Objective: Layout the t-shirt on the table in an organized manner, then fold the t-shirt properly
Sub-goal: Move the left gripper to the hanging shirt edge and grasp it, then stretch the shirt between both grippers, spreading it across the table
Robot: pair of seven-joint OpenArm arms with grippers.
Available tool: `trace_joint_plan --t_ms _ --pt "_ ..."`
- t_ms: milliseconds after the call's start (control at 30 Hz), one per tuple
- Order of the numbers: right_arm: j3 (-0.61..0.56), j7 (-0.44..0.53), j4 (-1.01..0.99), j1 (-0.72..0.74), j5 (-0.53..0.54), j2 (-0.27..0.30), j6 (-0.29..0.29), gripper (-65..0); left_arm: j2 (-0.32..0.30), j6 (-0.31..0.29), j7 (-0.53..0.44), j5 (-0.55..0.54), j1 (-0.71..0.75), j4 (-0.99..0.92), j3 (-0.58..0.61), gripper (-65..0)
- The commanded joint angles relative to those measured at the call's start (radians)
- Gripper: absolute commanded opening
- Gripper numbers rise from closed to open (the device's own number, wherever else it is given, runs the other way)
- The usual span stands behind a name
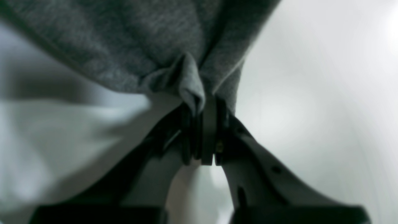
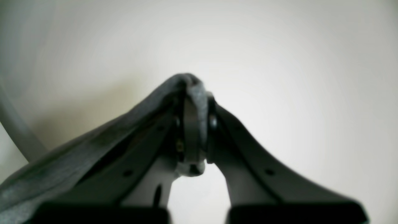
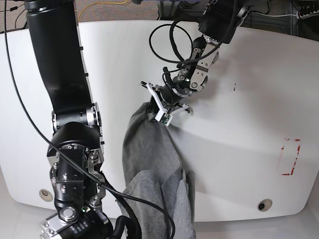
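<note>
Surroundings beyond the work surface, base view.
Strip of grey-brown floor (image 3: pixel 107 11) along top edge; yellow cable (image 3: pixel 102 7) looped upper left, dark cables (image 3: pixel 286 9) upper right. Pale floor (image 3: pixel 12 219) lower left corner. Light even, soft shadows.

i'm seeing one t-shirt (image 3: pixel 152 164), one table (image 3: pixel 239 124), two grommets (image 3: pixel 264 204), one sticker (image 3: pixel 289 157), two arms (image 3: pixel 62 74).
</note>
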Motion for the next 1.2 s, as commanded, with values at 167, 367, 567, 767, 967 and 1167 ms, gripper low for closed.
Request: trace_joint_plan --t_ms 167,367,567,767,967,1167 --pt "0.007 0.02 0.016 0.022 -0.008 0.001 -0.015 -64.8 -0.022 0.021 0.049 0.016 0.031 0.118 -0.084 -65.0" --pt "0.027 0.02 0.028 0.007 -0.007 0.021 -0.015 -64.8 -0.093 0.019 0.151 0.014 0.074 0.313 -0.133 -65.0" --pt "0.029 0.02 0.028 -0.016 -0.008 0.063 -0.015 -64.8 -0.159 0.019 0.192 0.014 0.139 0.488 -0.245 -65.0" --pt "0.055 0.02 0.03 -0.047 -0.007 0.118 -0.015 -64.8 -0.205 -0.043 0.243 0.014 0.178 0.628 -0.389 -65.0" --pt "0.113 0.02 0.021 -0.09 -0.007 0.152 -0.015 -64.8 -0.228 -0.151 0.326 0.014 0.181 0.721 -0.58 -65.0" --pt "0.147 0.02 -0.033 -0.124 -0.007 0.212 -0.018 -64.8 -0.234 -0.241 0.404 0.019 0.114 0.78 -0.742 -65.0"
